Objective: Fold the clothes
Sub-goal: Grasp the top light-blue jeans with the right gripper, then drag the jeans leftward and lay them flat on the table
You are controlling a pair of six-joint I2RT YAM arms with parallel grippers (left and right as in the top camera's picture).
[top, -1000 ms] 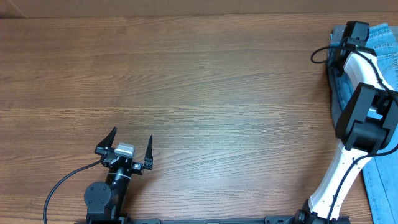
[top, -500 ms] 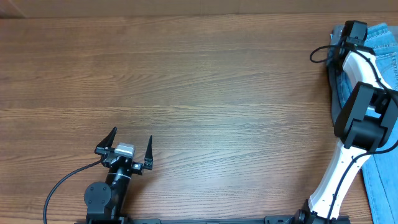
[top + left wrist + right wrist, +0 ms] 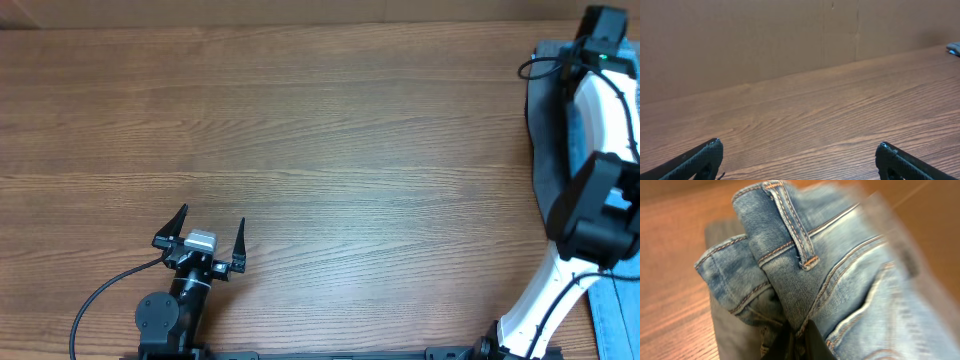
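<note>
Right end effector (image 3: 799,332) pinches jeans (image 3: 840,280) (left one (image 3: 212,220) agape).

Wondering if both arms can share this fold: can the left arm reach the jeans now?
Probably not. The left gripper sits open at the near left; the jeans lie at the far right edge, in the right gripper. Nothing blocks, just distance.

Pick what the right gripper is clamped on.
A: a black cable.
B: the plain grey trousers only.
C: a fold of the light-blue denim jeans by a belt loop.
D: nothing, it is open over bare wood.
C: the right wrist view shows the right gripper with its dark fingers shut on a fold of the light-blue denim jeans, just below the orange-stitched belt loop.
</note>
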